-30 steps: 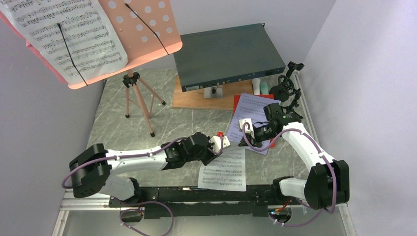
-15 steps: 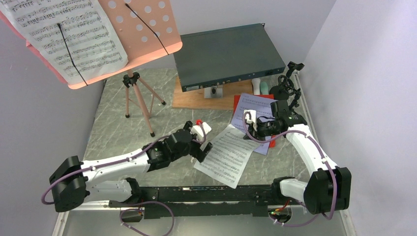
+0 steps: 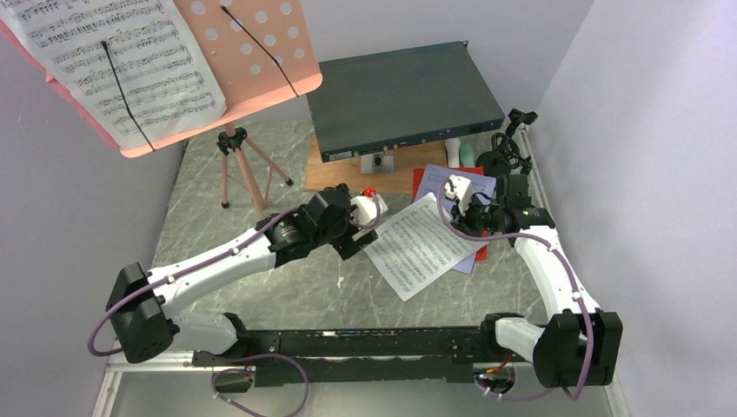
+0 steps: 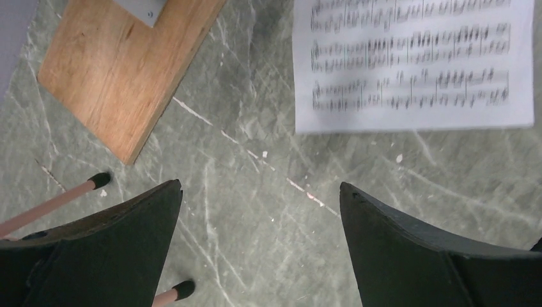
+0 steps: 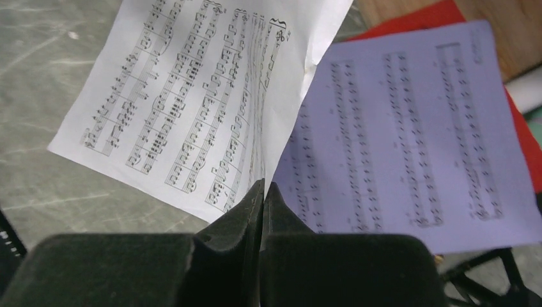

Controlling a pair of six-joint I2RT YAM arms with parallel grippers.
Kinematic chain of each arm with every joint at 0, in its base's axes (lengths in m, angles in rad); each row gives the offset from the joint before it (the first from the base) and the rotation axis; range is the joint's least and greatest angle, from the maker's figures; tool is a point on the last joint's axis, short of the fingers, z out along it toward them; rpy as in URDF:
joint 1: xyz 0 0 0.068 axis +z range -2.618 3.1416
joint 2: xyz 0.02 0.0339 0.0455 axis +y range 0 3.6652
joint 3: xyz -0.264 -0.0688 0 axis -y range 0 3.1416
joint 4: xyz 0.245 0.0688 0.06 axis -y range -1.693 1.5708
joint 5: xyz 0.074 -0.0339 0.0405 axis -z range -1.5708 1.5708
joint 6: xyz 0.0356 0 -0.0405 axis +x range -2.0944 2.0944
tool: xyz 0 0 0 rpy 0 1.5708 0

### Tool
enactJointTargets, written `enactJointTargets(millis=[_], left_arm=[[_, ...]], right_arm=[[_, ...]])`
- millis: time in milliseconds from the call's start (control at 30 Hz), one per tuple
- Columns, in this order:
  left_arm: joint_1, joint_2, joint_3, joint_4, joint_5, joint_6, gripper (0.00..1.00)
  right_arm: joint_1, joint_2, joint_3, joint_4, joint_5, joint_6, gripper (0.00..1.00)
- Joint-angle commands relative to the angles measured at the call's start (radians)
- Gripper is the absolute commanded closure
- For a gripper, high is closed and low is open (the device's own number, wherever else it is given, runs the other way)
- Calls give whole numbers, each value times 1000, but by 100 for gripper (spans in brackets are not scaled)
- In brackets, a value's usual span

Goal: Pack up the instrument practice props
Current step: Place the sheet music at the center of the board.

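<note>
White sheet (image 5: 204,109) between right fingers (image 5: 235,225)

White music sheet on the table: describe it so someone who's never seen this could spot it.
Find the dark grey box at the back of the table. In front of it, a tilted page overlaps a lavender sheet lying on a red one. It is the only white page down there, and the right gripper pinches its edge.

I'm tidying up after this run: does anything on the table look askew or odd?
The white sheet-music page lies skewed, one edge curled up where the right gripper pinches it, overlapping the lavender page. The left gripper hangs open and empty. Nothing looks damaged.
</note>
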Motion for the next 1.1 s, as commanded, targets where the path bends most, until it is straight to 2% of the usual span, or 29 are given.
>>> enactJointTargets(millis=[0, 67, 267, 433, 767, 833, 900, 1067], left_arm=[[1, 4, -20, -79, 14, 123, 1], [8, -30, -82, -16, 33, 133, 1], [11, -123, -119, 0, 10, 146, 1], [14, -124, -115, -12, 10, 148, 0], [12, -133, -122, -10, 7, 157, 0], [13, -134, -122, -9, 8, 158, 0], [13, -133, -122, -11, 10, 159, 1], [14, -138, -123, -11, 12, 161, 0]], right_arm=[[-4, -20, 3, 114, 180, 76, 100], [-3, -15, 22, 122, 258, 66, 100], [12, 15, 65, 184, 478, -38, 100], [68, 84, 97, 283, 601, -88, 100], [276, 147, -39, 672, 998, -137, 99], [308, 150, -87, 772, 1050, -159, 91], [326, 156, -130, 851, 1085, -183, 77], [336, 132, -168, 893, 1124, -168, 57]])
